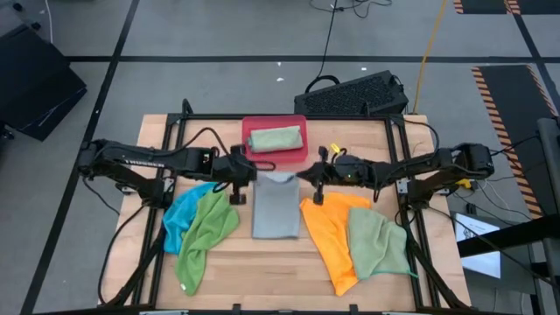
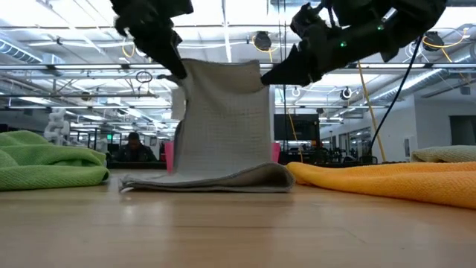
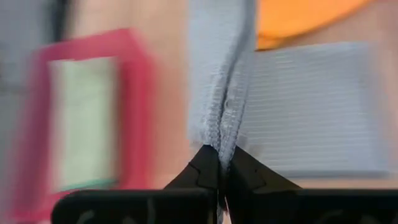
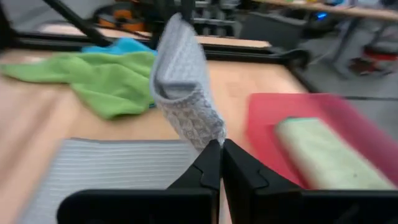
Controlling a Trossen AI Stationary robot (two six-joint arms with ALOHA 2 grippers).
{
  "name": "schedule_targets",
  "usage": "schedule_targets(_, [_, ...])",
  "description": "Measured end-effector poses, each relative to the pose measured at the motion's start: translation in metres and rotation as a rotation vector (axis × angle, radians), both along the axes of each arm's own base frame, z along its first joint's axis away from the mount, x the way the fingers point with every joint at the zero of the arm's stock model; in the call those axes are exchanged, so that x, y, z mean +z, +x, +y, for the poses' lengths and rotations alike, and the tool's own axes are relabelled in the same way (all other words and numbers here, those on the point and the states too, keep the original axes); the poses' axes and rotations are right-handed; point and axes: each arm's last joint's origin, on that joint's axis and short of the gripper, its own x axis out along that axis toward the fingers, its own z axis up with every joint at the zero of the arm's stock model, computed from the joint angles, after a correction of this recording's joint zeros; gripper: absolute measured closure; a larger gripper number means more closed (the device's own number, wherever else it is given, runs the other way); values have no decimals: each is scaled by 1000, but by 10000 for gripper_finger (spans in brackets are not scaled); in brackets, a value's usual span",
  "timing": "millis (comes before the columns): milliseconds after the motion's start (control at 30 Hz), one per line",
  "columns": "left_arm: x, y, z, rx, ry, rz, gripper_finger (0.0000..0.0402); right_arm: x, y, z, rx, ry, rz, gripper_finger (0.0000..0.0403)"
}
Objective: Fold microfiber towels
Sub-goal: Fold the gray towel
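Near the table's left edge, blue towel (image 1: 181, 213) and green towel (image 1: 206, 229) lay unfolded. At centre, left gripper (image 1: 243, 175) and right gripper (image 1: 308, 178) each pinched a corner of the half-folded grey towel (image 1: 276, 207). One folded towel (image 1: 275, 138) sat in the tray (image 1: 249, 125); orange towel (image 1: 331, 229) and pale green towel (image 1: 376, 242) waited rightward.

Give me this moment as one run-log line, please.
left gripper: shut on grey towel corner | right gripper: shut on other corner | far edge lifted | folded green towel in tray

Readable text: none, anywhere on the table.
Left arm (image 1: 144, 162): white lettering there, too small to read.
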Motion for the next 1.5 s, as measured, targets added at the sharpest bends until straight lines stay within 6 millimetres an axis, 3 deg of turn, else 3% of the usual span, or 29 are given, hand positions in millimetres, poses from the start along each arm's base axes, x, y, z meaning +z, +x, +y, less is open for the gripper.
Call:
schedule_targets(133, [-11, 5, -19, -68, -99, 54, 396, -5, 2, 15, 44, 68, 16, 401])
schedule_targets(333, [-34, 12, -43, -87, -50, 159, 395, -25, 8, 37, 98, 123, 82, 401])
schedule_targets(467, [-40, 12, -52, -82, -25, 186, 393, -36, 11, 49, 122, 147, 119, 401])
schedule_targets(800, [-50, 20, -74, -126, -65, 169, 391, -44, 9, 66, 163, 180, 167, 401])
schedule_targets(1100, [-75, 30, -81, -136, -48, 238, 391, -67, 13, 77, 178, 202, 222, 401])
schedule_targets(1400, [-78, 34, -88, -180, -140, 222, 395, -78, 16, 79, 229, 233, 244, 384])
schedule_targets(1500, [-78, 36, -91, -172, -179, 199, 376, -78, 16, 80, 266, 251, 251, 373])
